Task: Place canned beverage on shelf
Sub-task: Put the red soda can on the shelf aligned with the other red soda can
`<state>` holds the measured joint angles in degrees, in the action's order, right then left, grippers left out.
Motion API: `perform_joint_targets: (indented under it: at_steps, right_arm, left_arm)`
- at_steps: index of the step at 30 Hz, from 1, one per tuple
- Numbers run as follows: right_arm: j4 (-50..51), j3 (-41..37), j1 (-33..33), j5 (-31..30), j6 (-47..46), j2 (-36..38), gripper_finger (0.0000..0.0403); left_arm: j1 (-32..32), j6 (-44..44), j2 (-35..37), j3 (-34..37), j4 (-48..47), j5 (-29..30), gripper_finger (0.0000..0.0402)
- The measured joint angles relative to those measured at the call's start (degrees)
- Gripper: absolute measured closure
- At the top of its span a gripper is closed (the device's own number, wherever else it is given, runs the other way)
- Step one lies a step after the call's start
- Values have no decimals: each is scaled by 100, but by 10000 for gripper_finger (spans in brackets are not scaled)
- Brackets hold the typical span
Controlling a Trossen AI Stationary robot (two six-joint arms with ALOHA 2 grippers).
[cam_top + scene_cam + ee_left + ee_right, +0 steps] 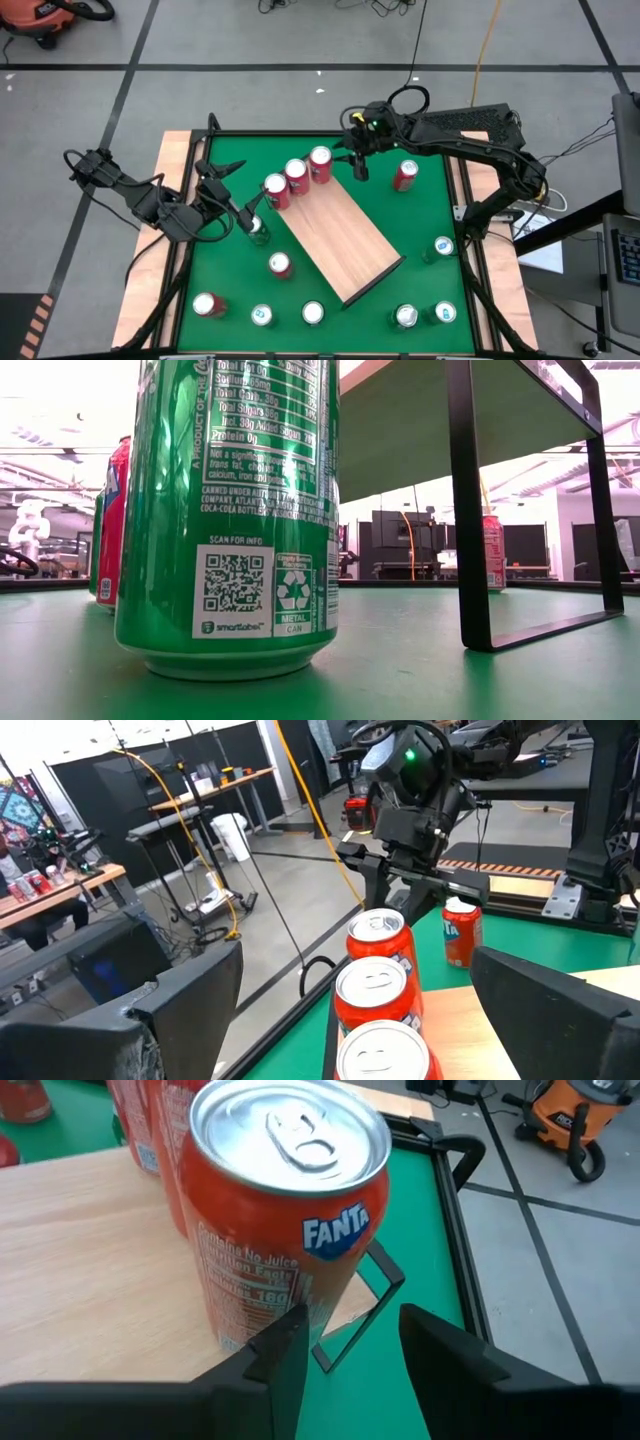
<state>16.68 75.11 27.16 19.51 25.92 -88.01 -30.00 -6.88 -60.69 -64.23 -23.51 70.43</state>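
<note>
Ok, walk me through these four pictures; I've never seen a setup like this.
It is a robot with two dark jointed arms working at a green table. One picture looks straight down. One sits at table-top level, right behind a green drinks can. The other two come from cameras on the arms' wrists.

A flat light wood-grain shelf stands mid-table on thin dark legs, with three red and orange cans in a row at one end. More loose cans stand on the table around it.

The right gripper hovers by the orange Fanta can at the row's end, fingers apart, holding nothing. The left gripper is wide open near the row's other end, also empty.
</note>
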Motion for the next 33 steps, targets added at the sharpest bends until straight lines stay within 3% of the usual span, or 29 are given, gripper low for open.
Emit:
perform_joint_targets:
  at_steps: [9,15,33]
  right_arm:
    - [-219,0,-32,-14,-78,0,255]
    - [-47,0,-33,-510,-124,51,255]
    - [115,0,-148,-424,-197,11,255]
  left_arm:
    - [0,-25,0,0,0,0,17]
    - [0,-23,0,0,-2,-2,17]
    - [0,-12,0,0,-2,-66,17]
